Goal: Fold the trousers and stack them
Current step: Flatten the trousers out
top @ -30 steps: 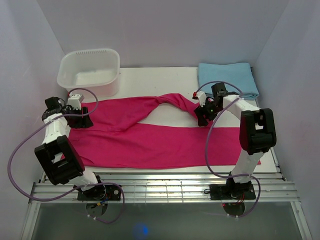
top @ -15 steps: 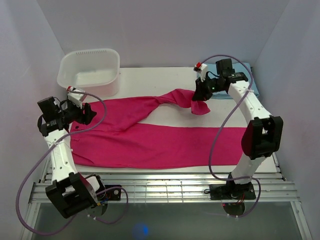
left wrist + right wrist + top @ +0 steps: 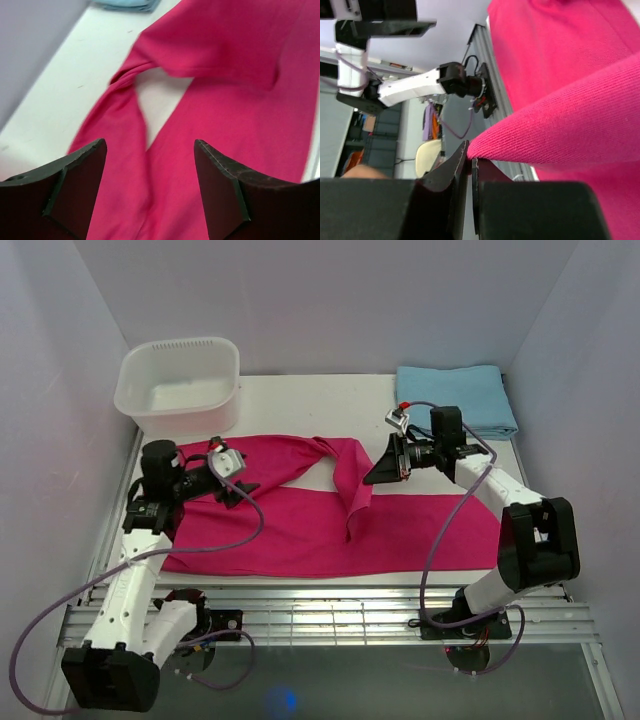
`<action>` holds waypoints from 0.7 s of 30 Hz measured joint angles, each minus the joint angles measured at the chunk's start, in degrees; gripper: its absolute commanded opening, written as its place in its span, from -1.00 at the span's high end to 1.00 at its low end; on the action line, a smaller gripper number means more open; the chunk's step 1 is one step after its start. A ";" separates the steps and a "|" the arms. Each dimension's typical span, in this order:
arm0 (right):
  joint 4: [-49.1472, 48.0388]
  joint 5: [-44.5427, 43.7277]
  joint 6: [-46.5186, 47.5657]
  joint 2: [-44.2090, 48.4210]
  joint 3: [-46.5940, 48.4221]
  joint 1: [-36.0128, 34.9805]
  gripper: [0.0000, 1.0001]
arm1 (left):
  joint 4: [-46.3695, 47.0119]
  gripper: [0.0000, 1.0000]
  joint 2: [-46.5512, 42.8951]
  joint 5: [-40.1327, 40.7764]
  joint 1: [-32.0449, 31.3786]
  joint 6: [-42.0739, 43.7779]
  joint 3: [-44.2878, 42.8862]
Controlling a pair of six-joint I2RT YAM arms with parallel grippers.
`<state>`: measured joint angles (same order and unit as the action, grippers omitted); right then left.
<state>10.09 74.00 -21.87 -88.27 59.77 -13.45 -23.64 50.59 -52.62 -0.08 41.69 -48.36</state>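
Trousers (image 3: 300, 530), pinched in the right gripper (image 3: 471, 159), overrun both wrist views.

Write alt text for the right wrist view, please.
The right gripper, shut, pinches a fold of the bright pink trousers, which fills the right side of the frame. More of the fabric lies spread behind it, and the white left arm shows in the blurred background.

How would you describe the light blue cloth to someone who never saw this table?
On the white table, look at the far right corner. The light blue cloth lies there, folded into a flat rectangle. It alone is pale blue: the trousers are magenta, the basin white.
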 measured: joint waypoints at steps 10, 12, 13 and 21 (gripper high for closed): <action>-42.32 -13.68 -32.63 3.78 -12.98 -0.07 0.84 | 20.76 -0.72 12.33 27.82 -44.02 -31.61 2.43; -48.50 -15.87 -38.21 3.45 -15.17 -0.13 0.84 | 23.04 -0.72 15.41 31.04 -46.05 -35.60 2.21; -50.90 -16.76 -40.50 3.13 -15.74 -0.13 0.84 | 24.06 -0.72 17.42 32.54 -46.49 -37.53 1.90; -64.67 -18.49 -52.35 2.27 -16.20 -0.13 0.85 | 29.22 -0.05 29.44 43.65 -48.13 -44.19 -0.61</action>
<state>-54.59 55.51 -74.22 -86.00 43.57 -13.58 5.58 80.03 -8.97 -48.21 -2.50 -48.97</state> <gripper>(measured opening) 0.087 0.753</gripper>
